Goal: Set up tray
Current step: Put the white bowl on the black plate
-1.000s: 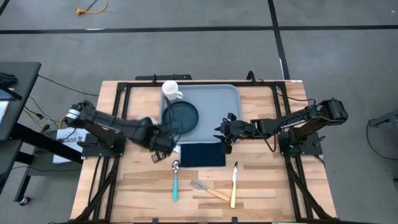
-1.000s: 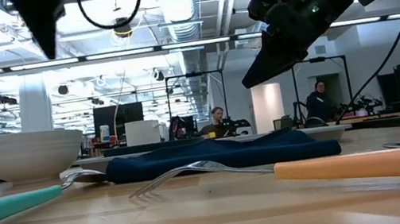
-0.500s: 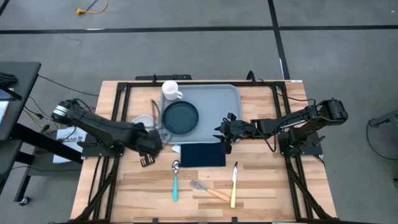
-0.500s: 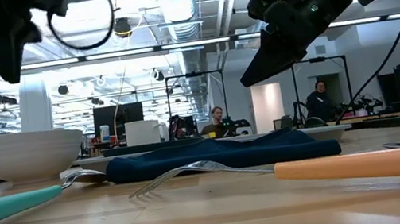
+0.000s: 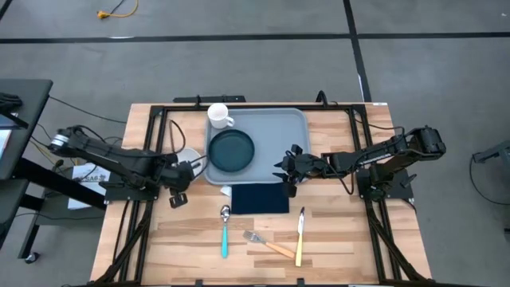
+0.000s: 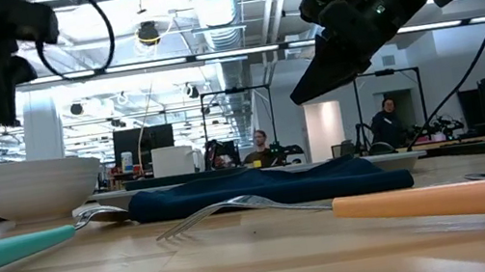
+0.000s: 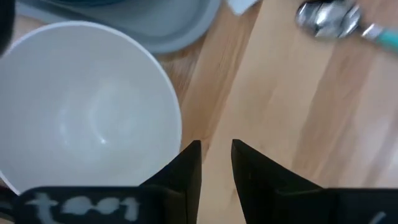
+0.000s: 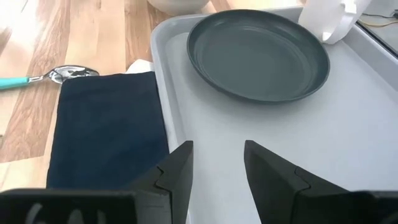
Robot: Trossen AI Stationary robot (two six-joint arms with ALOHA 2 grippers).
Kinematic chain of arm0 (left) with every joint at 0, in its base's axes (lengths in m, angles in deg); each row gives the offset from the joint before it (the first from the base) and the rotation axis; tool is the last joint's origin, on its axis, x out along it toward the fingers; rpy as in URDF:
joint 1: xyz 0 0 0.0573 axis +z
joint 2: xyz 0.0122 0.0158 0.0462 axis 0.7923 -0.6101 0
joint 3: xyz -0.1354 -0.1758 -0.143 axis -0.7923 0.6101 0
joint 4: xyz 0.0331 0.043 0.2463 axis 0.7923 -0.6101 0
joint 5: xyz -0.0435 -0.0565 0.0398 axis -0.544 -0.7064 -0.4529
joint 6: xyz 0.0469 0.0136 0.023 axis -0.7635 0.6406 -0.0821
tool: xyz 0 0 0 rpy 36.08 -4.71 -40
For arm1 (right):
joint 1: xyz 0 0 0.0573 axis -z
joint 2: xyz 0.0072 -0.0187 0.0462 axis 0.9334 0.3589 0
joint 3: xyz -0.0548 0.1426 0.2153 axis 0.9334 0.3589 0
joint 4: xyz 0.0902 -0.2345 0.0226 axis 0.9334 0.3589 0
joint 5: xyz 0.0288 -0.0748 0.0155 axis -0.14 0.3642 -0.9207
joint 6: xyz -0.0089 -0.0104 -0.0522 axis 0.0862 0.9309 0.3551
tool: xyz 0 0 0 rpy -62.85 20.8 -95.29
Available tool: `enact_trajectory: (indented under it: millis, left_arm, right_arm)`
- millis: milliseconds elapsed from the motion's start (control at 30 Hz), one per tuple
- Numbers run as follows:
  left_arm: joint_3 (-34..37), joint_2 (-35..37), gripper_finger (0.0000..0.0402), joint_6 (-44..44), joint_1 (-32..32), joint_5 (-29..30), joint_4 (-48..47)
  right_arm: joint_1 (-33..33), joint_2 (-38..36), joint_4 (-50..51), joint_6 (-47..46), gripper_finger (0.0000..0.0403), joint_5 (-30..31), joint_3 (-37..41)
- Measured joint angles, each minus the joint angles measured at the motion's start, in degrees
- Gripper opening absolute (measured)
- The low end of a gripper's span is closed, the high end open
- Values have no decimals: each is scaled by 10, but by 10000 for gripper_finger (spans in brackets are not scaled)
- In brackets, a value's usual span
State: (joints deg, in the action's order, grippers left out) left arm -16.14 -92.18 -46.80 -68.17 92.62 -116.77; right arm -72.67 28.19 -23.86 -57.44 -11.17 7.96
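The light grey-blue tray (image 5: 279,131) lies on the far middle of the table. On it rest the round dark teal plate (image 5: 231,150) and, at its far left corner, a white mug (image 5: 219,116). The dark navy napkin (image 5: 259,198) lies flat on the wood just near of the tray. My left gripper (image 5: 177,195) hangs over bare wood left of the tray, beside a white bowl (image 7: 81,118), its fingers a little open and empty. My right gripper (image 8: 217,152) hovers open over the tray's right part (image 8: 280,137), above the table, holding nothing.
A teal-handled spoon (image 5: 225,231), an orange-handled fork (image 5: 267,243) and a yellow-handled knife (image 5: 300,235) lie on the near wood. The white bowl (image 5: 187,157) stands at the tray's left edge. A black frame runs along the table's sides. People stand in the room beyond.
My left gripper has drawn away from the plate's near left edge toward the table's left edge, uncovering the white bowl. The plate stays where it was on the tray. The right arm has kept still.
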Motion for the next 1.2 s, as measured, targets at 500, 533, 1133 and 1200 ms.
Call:
enact_trajectory:
  millis: [500,533,1133,1200]
  left_arm:
    - [3,-100,75,-64,0,5,-9]
    - [3,-101,75,-64,0,8,-8]
    - [3,-101,75,-64,0,20,-20]
    - [3,-101,75,-62,0,20,-20]
  right_arm:
    - [0,0,2,0,134,0,0]
    - [0,0,2,0,134,0,0]
    - [0,0,1,0,134,0,0]
    - [0,0,1,0,134,0,0]
